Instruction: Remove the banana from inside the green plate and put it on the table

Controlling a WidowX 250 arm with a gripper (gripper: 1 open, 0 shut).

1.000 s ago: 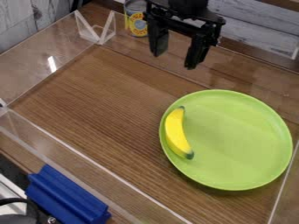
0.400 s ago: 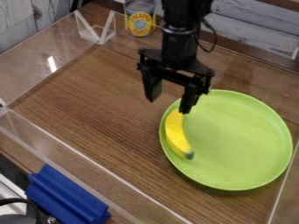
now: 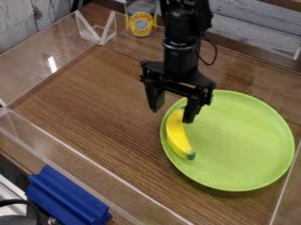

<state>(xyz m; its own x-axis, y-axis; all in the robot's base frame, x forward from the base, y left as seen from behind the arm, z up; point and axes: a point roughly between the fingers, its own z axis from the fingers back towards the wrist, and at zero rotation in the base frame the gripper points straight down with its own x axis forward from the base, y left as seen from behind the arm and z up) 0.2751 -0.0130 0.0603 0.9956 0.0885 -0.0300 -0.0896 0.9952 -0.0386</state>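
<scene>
Fingers (image 3: 172, 98) spread wide above the plate's upper-left rim, presumably for straddling the banana (image 3: 179, 134); banana inside the green plate (image 3: 241, 149), right of centre frame, lying along its left side.

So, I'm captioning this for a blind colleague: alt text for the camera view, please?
A yellow banana lies inside a green plate on a brown table, near its left rim. A black robot hand, open, hangs over the banana's upper end.

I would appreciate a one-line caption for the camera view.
Open gripper above a banana on a green plate.
</scene>
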